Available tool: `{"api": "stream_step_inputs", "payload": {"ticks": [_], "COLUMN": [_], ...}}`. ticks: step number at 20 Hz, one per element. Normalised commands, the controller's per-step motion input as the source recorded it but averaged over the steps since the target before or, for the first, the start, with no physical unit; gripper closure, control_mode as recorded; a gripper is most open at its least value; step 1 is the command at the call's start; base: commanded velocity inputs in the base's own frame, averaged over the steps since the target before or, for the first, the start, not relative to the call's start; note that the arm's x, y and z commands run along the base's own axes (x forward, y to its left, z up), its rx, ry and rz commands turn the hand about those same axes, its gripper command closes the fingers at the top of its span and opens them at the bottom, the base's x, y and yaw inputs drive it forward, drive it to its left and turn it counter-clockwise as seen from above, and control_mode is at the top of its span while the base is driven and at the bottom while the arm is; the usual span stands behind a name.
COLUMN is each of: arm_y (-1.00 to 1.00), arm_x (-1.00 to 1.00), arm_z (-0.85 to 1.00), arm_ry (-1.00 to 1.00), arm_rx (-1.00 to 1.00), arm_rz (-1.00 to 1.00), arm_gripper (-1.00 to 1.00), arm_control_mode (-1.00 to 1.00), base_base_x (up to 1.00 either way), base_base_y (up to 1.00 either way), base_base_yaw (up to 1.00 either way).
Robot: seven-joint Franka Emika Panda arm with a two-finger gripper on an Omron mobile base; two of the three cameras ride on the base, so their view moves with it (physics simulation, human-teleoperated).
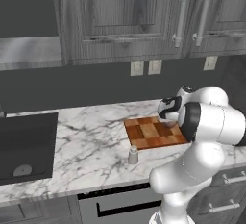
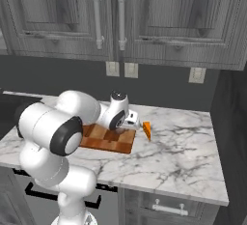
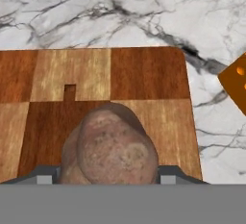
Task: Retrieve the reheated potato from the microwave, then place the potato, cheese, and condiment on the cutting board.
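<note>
My jaws are clamped on the potato (image 3: 113,146) just above the cutting board (image 3: 144,74), so the fetch looks done and release comes next, while the cheese (image 3: 235,81) at its three o'clock and the condiment (image 1: 133,155) on the tabletop (image 1: 91,141) remain.

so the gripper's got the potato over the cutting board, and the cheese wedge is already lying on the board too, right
Not quite. The cheese wedge is not on the cutting board: it lies on the marble counter just off the board's end, as the right base view shows. The rest holds: in the hand view the gripper has the potato between its fingers, over the board.
</note>
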Motion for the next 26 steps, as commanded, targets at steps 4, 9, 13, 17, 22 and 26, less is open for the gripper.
{"api": "stream_step_inputs", "payload": {"ticks": [4, 9, 13, 17, 22, 26], "arm_y": [0.00, -0.01, -0.12, -0.02, 0.05, 0.03], "arm_x": [-0.23, -0.16, -0.16, -0.06, -0.10, -0.04], "arm_z": [-0.41, -0.26, -0.06, 0.02, 0.15, 0.08], "arm_ry": [0.00, 0.00, 0.00, -0.03, 0.00, 0.00], "arm_rx": [-0.12, -0.04, 0.00, 0.03, 0.09, 0.02], "arm_rz": [0.00, -0.06, -0.12, -0.10, -0.06, -0.04], "arm_gripper": [-1.00, -1.00, -1.00, -1.00, -1.00, -1.00], "arm_control_mode": [-1.00, -1.00, -1.00, -1.00, -1.00, -1.00], "base_base_x": [0.00, 0.00, 0.00, 0.00, 0.00, 0.00], "base_base_y": [0.00, 0.00, 0.00, 0.00, 0.00, 0.00], "base_base_yaw": [0.00, 0.00, 0.00, 0.00, 0.00, 0.00]}}
